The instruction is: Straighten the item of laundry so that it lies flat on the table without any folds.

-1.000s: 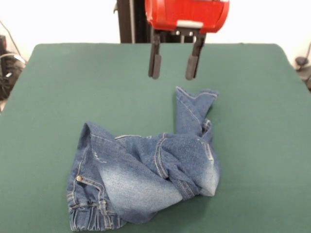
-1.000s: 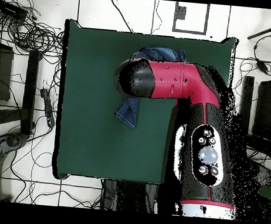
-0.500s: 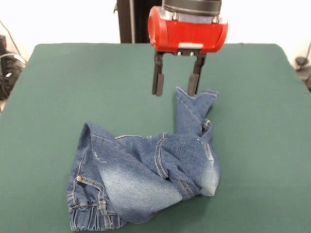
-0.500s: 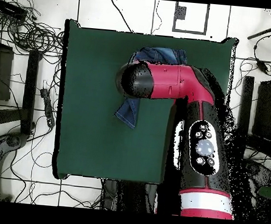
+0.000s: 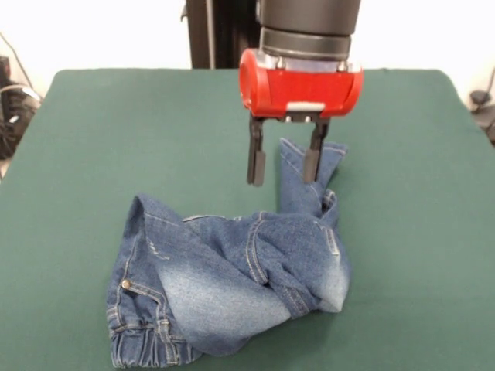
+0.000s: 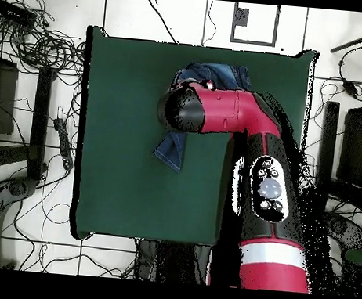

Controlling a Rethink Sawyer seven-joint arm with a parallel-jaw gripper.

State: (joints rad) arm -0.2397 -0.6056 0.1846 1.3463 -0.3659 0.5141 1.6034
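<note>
— So where are the jeans [image 5: 232,286]?
— Bunched near the front edge of the table [image 5: 93,131], waistband at one corner, one leg folded over, the other sticking up toward me.
— And your gripper [image 5: 284,162]?
— Spread wide, empty, its fingers straddling that leg's cuff.

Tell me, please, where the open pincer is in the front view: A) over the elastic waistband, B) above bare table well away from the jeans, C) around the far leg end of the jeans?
C: the pincer straddles the far leg end of the jeans, jaws apart.
</note>
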